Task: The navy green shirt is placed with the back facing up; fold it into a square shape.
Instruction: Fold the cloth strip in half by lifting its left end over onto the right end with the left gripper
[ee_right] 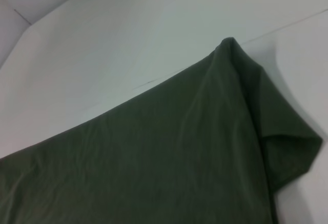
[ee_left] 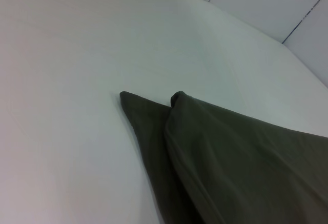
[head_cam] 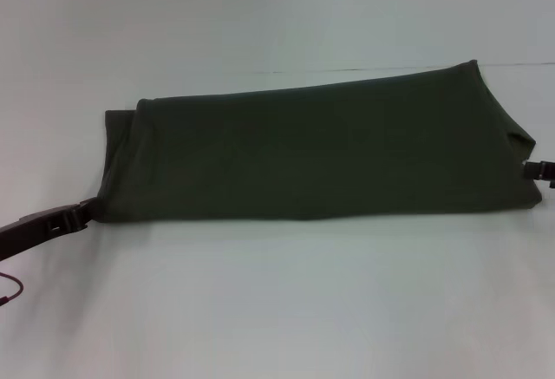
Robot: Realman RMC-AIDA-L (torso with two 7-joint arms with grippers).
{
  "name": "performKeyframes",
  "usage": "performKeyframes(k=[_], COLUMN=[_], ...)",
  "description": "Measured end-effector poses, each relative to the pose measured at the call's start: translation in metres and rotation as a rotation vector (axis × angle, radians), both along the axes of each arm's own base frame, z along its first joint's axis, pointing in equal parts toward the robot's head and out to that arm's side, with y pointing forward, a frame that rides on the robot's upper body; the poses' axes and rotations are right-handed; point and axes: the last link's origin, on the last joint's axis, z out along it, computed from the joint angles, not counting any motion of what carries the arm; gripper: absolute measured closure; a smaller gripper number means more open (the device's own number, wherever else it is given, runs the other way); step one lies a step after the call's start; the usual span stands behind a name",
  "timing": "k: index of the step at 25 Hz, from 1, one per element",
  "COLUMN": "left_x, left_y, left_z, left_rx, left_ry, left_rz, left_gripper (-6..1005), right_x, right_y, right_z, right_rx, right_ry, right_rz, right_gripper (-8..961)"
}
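navy green shirt [head_cam: 312, 153], lying on the white desk [head_cam: 277, 310] as a long horizontal band, plain side up, spanning most of the head view. its left end shows two stacked layers with a lower corner poking out past the upper fold, seen also in the left wrist view [ee_left: 246, 162]. its right end tapers to a raised corner, with a sleeve flap tucked beside it in the right wrist view [ee_right: 179, 152].

left gripper [head_cam: 85, 212] sits at the shirt's near-left corner, touching the fabric edge; whether its fingers are apart or clamped on cloth cannot be told. right gripper [head_cam: 539, 171] sits at the shirt's right edge, near the sleeve flap; the state of its fingers likewise cannot be told.

stage, as judged: lengthwise folds appear done, leaving a crosswise fold to bring the band to a square.

risks, as judged:
- uneven grip: if one gripper catches only the top layer, the stacked layers may slide apart and the band may open.
- loose sleeve flap at the right end may spill out when that end is lifted, breaking the square outline.
- unequal travel of the two arms would skew the fold, so the edges fail to align.
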Motion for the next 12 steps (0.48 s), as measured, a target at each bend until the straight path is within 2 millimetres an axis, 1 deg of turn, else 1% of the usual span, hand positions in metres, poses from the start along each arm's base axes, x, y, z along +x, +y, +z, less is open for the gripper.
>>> performKeyframes(k=[7, 12], left_x=[0.001, 0.002], left_y=[0.002, 0.002], left_z=[0.000, 0.000], left_rx=[-0.001, 0.000], left_ry=[0.002, 0.001], left_rz=[-0.005, -0.006], left_gripper=[998, 998], right_x=[-0.002, -0.002], right_y=[0.006, 0.008], right_z=[-0.014, -0.019], right_rx=[-0.013, -0.018], right_ry=[-0.015, -0.030], right_rz=[-0.011, -0.014], right_gripper=[239, 249])
